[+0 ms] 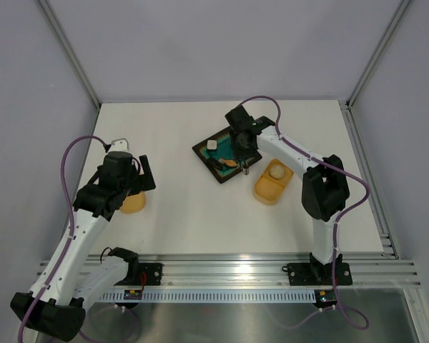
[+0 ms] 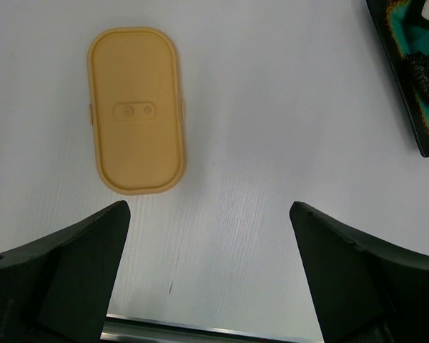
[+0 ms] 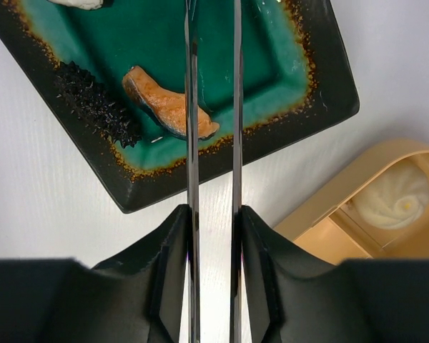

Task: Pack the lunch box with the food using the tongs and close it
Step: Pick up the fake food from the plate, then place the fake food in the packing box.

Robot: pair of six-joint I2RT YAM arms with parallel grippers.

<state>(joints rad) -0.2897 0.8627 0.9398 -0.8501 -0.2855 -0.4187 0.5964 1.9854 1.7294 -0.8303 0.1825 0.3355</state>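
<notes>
Tongs (image 3: pixel 236 107): slim polished steel arms clamped betw. your right gripper (image 3: pixel 214 218) jaws. Smooth metal in a hard grip, so it may twist or slip w/ more squeeze. One arm crosses the tail of the glossy orange slice (image 3: pixel 168 103) on the slick glazed plate (image 3: pixel 336 93); an off-centre pinch prob. squirts it away. Lunch box (image 3: pixel 322 211), smooth yellow plastic, sits just beside the plate, pale ball (image 3: pixel 397 200) inside. Left gripper (image 2: pixel 209 211) gapes wide near the flat oval lid (image 2: pixel 136 111).
</notes>
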